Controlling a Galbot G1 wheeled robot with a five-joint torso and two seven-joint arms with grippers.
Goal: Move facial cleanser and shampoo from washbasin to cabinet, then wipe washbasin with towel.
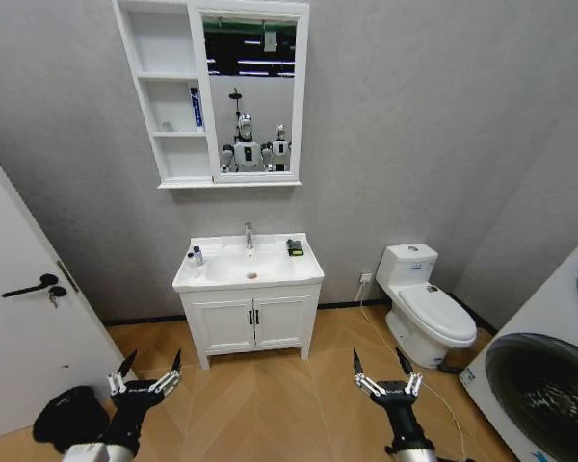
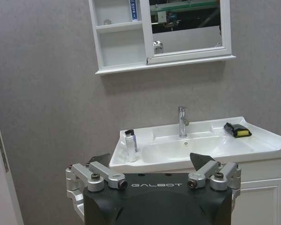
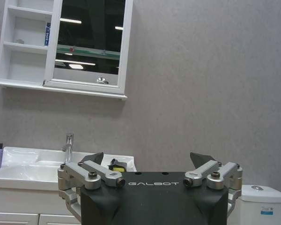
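The white washbasin [image 1: 270,279] with its chrome tap [image 1: 249,234] stands on a two-door cupboard against the grey wall. On its left rim stand a small white bottle with a dark cap [image 2: 130,146] and a second small bottle [image 1: 198,254]; which is the shampoo and which the facial cleanser I cannot tell. The black towel with a yellow patch [image 1: 295,247] lies on the right rim. Above hangs the white cabinet [image 1: 164,159], with open shelves and a mirror. My left gripper [image 1: 154,358] and right gripper [image 1: 377,356] hover open and empty, high over the floor, well short of the basin.
A blue-and-white tube [image 1: 197,108] stands on a cabinet shelf. A white toilet [image 1: 424,303] is right of the basin and a washing machine [image 1: 549,375] is at the far right. A white door [image 1: 29,318] is close on the left. Wooden floor [image 1: 270,395] lies between me and the basin.
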